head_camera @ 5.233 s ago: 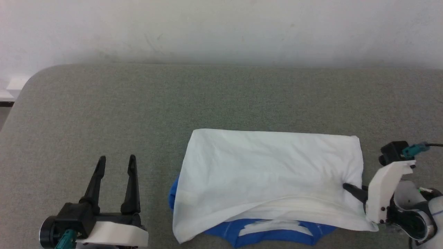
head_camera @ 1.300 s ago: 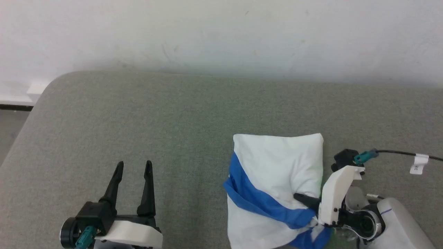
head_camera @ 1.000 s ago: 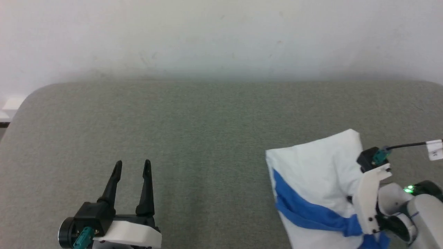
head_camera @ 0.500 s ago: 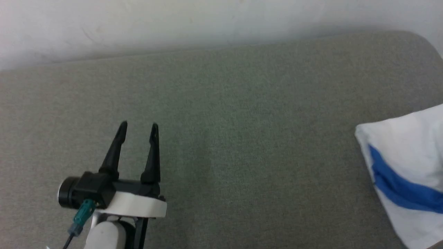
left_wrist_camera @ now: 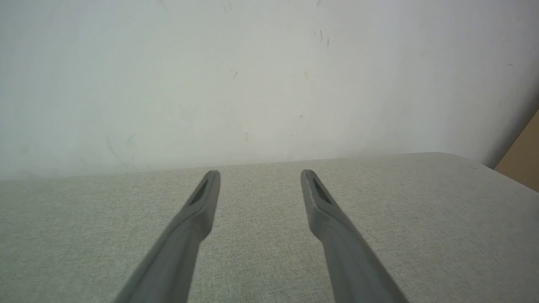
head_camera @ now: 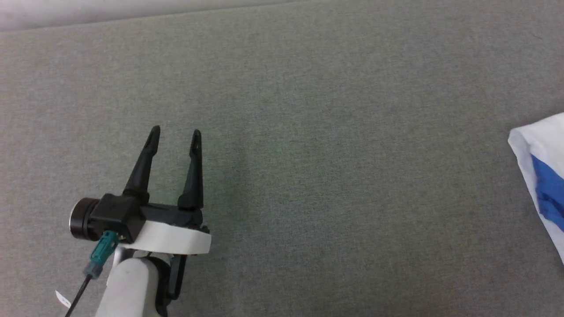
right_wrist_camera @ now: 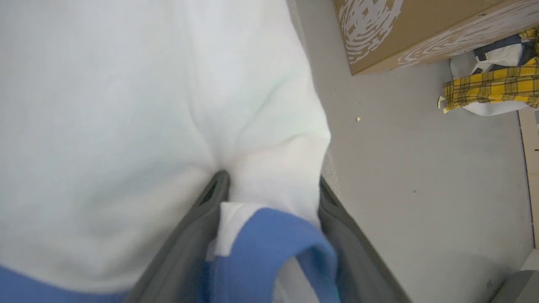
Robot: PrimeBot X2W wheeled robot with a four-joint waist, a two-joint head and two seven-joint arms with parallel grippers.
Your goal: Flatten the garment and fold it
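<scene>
I have the counter (head_camera: 308,132) as a broad grey-green, cloth-covered top. One thing lies on it: the garment (head_camera: 544,176), at the right edge of the head view, white cloth with a blue band across it. In the right wrist view the garment sits at the counter's edge. Beside that edge a grey floor (right_wrist_camera: 400,147) carries a cardboard box (right_wrist_camera: 421,29) and a yellow plaid cloth (right_wrist_camera: 488,86).
</scene>
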